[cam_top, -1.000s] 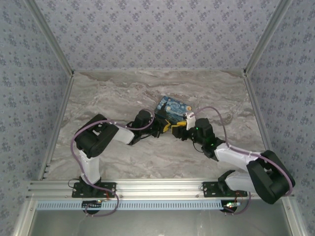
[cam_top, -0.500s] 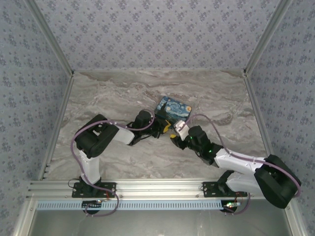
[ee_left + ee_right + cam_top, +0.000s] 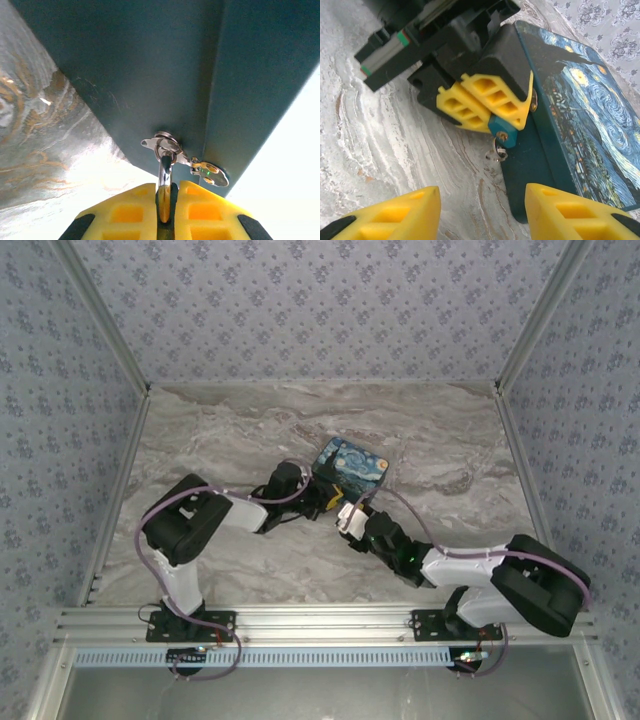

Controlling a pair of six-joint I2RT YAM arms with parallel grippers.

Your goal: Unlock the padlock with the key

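Grey-veined marble bench [image 3: 230,440], patterned walls around. The left gripper [image 3: 491,119] is clamped on the blue padlock [image 3: 501,132], which hangs on the starry-night box [image 3: 580,115] at its seven o'clock. What looks like the key [image 3: 496,152] dangles at six. The right gripper [image 3: 480,215], spread wide and empty, should pinch it squarely, then twist gently.

Both arms fold inward, their grippers almost meeting.
The left gripper [image 3: 496,124] reaches out low, its yellow fingers [image 3: 200,210] pinched tight on the padlock [image 3: 502,136]. The right gripper [image 3: 482,212] faces it with fingers spread wide, its forearm stretched low toward the left arm.
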